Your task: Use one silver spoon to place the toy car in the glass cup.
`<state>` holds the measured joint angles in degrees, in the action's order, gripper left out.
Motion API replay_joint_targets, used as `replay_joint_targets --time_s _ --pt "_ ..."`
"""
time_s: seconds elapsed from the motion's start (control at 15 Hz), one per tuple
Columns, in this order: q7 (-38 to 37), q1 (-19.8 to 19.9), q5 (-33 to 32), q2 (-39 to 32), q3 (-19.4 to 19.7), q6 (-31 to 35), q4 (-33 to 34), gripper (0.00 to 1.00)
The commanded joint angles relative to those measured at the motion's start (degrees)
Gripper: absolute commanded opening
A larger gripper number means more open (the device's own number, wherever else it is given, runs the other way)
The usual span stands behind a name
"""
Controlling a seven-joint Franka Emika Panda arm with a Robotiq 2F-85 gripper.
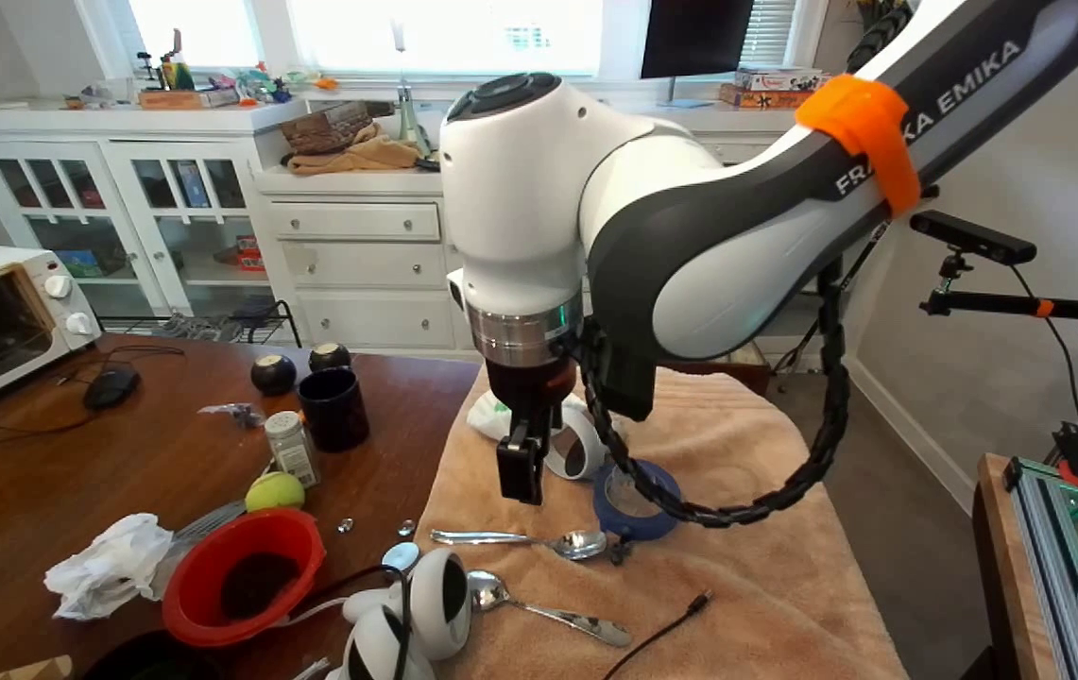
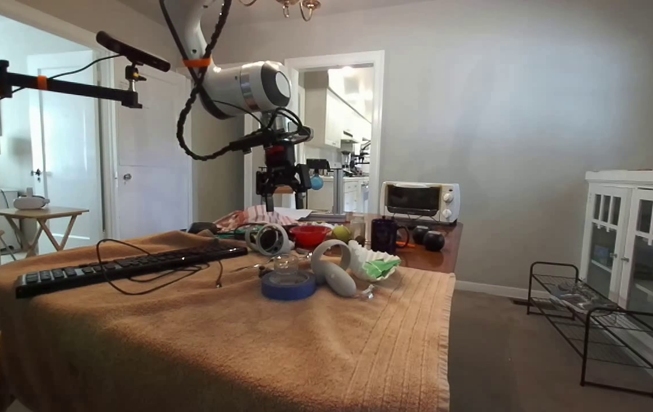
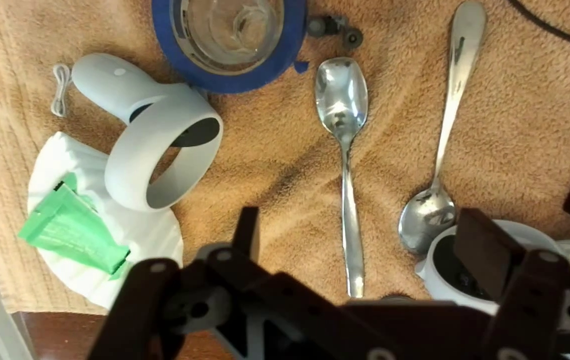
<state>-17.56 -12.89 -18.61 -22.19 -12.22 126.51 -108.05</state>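
Hovering wide-jawed, the gripper clears a silver spoon near towel's edge.

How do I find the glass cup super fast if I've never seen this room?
On the brown wooden table, find the big tan towel. There, beside a white looped plastic controller, lies a flat blue tape ring. The clear glass cup pokes up from its hole: it's see-through, while the ring around it is solid blue.

Glossy metal spoons, rough towel.
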Motion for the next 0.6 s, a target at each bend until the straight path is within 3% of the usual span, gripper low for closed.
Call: replay_joint_targets --time_s 0.0,0.2,0.53 --pt "0.64 -1.95 1.00 0.05 2.11 -0.03 0.29 1.00" --pt "1.06 -4.01 -3.27 -4.88 3.93 1.02 3.54 1.00" --pt "10.72 -3.90 -0.31 -12.62 3.41 0.49 9.00 1.00"
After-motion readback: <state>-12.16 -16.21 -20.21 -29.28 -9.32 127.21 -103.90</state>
